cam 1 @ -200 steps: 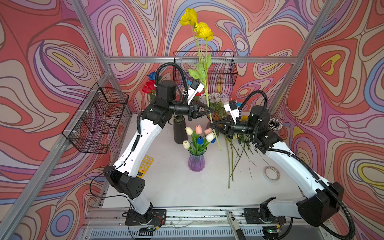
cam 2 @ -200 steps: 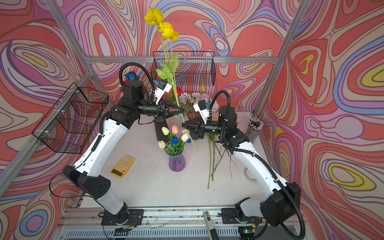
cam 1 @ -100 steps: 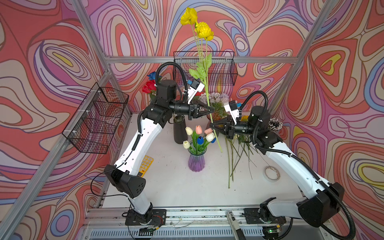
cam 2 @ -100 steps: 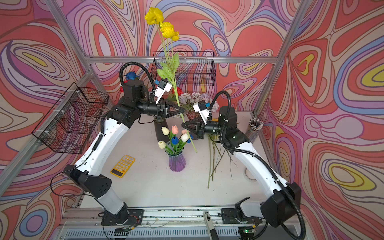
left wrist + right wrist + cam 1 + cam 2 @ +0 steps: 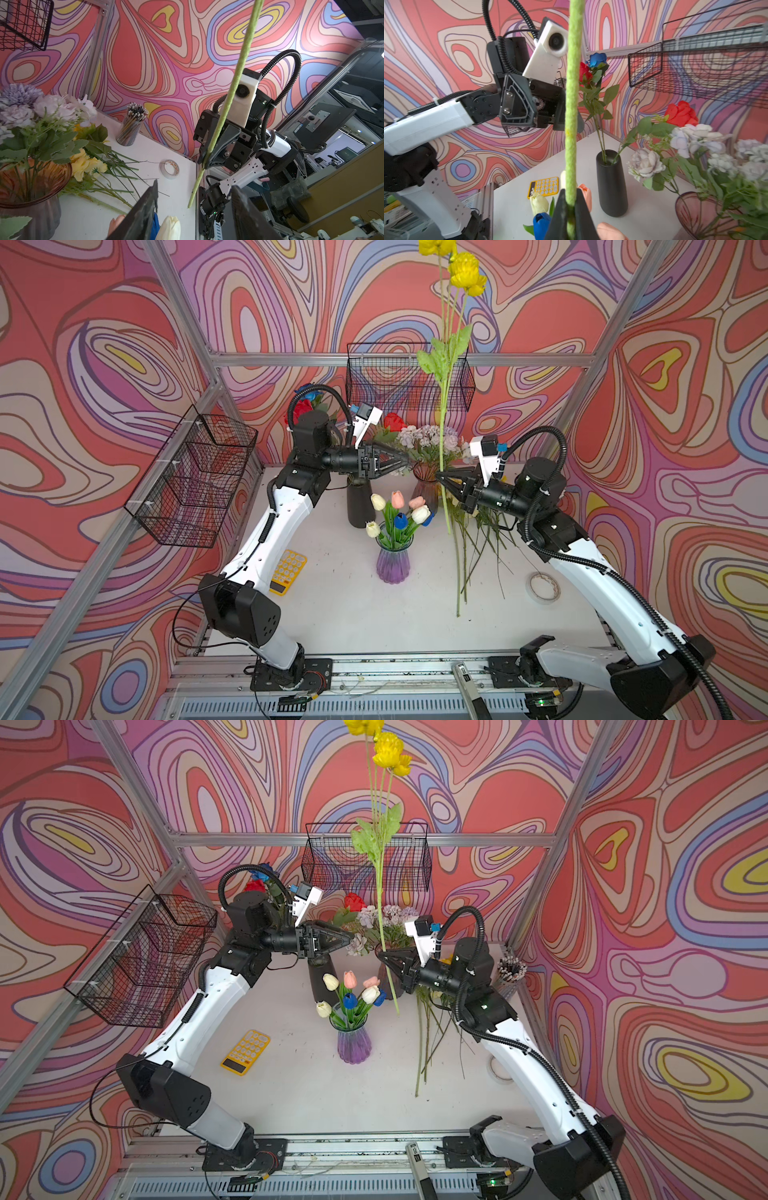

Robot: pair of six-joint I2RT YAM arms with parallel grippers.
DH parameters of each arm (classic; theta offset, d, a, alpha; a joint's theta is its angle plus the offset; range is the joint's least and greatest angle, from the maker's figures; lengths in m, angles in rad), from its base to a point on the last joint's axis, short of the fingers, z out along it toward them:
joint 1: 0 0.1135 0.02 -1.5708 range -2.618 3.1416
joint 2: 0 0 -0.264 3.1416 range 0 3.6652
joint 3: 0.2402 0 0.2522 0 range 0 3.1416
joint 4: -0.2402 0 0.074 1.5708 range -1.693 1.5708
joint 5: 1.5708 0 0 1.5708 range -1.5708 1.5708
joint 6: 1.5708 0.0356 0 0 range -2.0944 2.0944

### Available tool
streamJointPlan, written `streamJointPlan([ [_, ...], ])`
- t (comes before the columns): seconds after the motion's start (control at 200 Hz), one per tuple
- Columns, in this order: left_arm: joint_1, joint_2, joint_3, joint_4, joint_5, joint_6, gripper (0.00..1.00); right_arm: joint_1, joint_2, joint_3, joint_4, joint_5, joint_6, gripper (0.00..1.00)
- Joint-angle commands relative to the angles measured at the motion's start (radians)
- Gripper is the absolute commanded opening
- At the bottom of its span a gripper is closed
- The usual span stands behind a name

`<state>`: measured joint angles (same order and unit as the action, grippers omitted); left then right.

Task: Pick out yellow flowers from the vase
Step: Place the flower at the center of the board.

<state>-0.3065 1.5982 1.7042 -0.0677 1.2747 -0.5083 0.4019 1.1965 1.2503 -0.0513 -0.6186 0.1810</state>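
Yellow-flower stem [image 5: 572, 104] in right hand [image 5: 441, 479]

Both arms reach toward the middle, hands facing each other. The left hand [image 5: 406, 459] is open; the right hand [image 5: 439, 477] is pinched shut.
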Motion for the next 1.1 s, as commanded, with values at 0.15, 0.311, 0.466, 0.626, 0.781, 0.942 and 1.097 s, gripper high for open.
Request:
streamJointPlan([
  [0.15, 0.001, -0.081, 0.053, -0.316, -0.127, 0.209, 0.62, -0.022, -0.050, -0.048, -0.145, 0.421, -0.053, 0.00],
  [0.311, 0.000, -0.129, 0.040, -0.472, -0.334, 0.284, 0.61, -0.050, -0.077, -0.097, -0.197, 0.571, -0.045, 0.00],
  [0.466, 0.000, -0.195, -0.006, -0.550, -0.519, 0.308, 0.55, -0.079, -0.093, -0.169, -0.234, 0.673, -0.014, 0.00],
  [0.626, 0.000, -0.275, -0.082, -0.554, -0.595, 0.316, 0.50, -0.127, -0.111, -0.275, -0.232, 0.709, 0.030, 0.00],
  [0.781, 0.001, -0.350, -0.145, -0.579, -0.634, 0.336, 0.49, -0.166, -0.110, -0.348, -0.220, 0.708, 0.044, 0.00],
  [0.942, 0.000, -0.435, -0.229, -0.600, -0.700, 0.352, 0.49, -0.185, -0.063, -0.381, -0.207, 0.709, 0.056, 0.00],
  [1.097, 0.000, -0.507, -0.296, -0.626, -0.778, 0.361, 0.48, -0.192, -0.002, -0.400, -0.187, 0.703, 0.076, 0.00],
])
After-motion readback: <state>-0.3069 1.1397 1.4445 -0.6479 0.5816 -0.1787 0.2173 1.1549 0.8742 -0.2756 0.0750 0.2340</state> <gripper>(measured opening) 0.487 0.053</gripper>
